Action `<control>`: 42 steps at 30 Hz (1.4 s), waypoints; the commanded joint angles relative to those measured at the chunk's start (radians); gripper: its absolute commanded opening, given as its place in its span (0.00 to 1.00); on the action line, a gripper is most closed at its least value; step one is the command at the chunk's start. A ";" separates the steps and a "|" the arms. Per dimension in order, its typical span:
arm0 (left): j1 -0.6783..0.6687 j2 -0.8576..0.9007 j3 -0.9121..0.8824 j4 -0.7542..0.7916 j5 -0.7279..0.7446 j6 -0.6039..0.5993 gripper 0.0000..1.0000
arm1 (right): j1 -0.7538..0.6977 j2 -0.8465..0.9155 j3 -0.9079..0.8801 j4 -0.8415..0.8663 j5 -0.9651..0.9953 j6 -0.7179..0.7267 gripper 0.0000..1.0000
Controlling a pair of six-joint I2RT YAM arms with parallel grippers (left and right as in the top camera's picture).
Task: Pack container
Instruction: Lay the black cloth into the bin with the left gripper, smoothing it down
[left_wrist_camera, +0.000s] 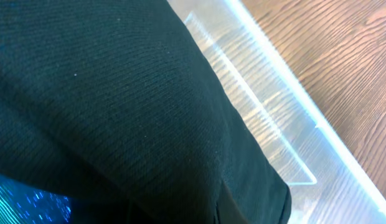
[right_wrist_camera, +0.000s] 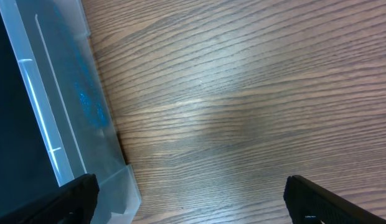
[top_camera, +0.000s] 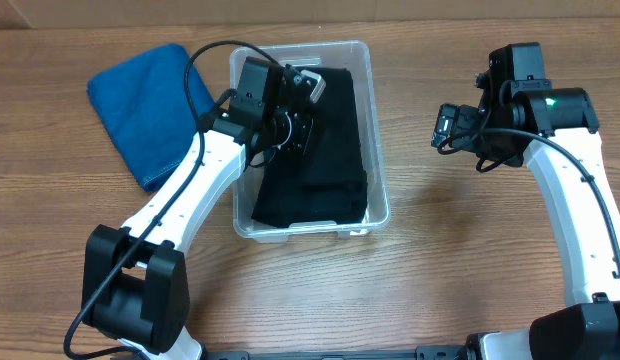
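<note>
The clear plastic container stands on the table's middle, holding a folded black cloth. My left gripper is down inside the container's far half, on the black cloth. In the left wrist view the black cloth fills the picture and hides the fingers; the container's wall shows beside it. My right gripper is open and empty, above bare table right of the container. It also shows in the overhead view.
A folded blue towel lies on the wooden table to the left of the container, at the back. The left arm reaches across between the towel and the container.
</note>
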 commanded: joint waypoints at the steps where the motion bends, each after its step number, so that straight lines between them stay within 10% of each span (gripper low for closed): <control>1: -0.002 0.002 0.069 0.042 -0.054 0.043 0.04 | 0.000 -0.009 -0.005 0.006 -0.008 -0.003 1.00; 9: 0.068 0.023 0.074 0.058 -0.068 -0.009 0.10 | 0.000 -0.009 -0.005 0.005 -0.008 -0.003 1.00; 10: 0.071 0.024 0.073 0.057 -0.069 -0.008 0.26 | 0.000 -0.009 -0.005 0.005 -0.008 -0.003 1.00; 11: 0.074 0.024 0.073 0.055 -0.087 -0.010 0.78 | 0.000 -0.009 -0.005 0.005 -0.009 -0.008 1.00; 12: 0.080 0.024 0.073 0.051 -0.128 -0.039 1.00 | 0.000 -0.009 -0.005 0.003 -0.008 -0.021 1.00; 18: 0.110 0.008 0.099 -0.002 -0.217 -0.253 1.00 | 0.000 -0.009 -0.005 -0.005 -0.009 -0.022 1.00; 25: -0.037 -0.032 0.225 0.017 -0.324 -0.021 0.97 | 0.000 -0.009 -0.005 -0.002 -0.009 -0.022 1.00; 26: -0.054 -0.027 0.225 0.026 -0.386 -0.008 0.82 | 0.000 -0.009 -0.005 -0.002 -0.009 -0.022 1.00; 28: -0.069 0.001 0.225 0.039 -0.568 -0.032 0.15 | 0.000 -0.009 -0.005 -0.002 -0.009 -0.022 1.00; 29: -0.068 0.029 0.225 0.050 -0.646 -0.034 0.05 | 0.000 -0.009 -0.005 -0.002 -0.009 -0.022 1.00; 42: -0.008 0.501 0.226 0.166 -0.633 -0.099 0.04 | 0.000 -0.009 -0.005 -0.008 -0.009 -0.022 1.00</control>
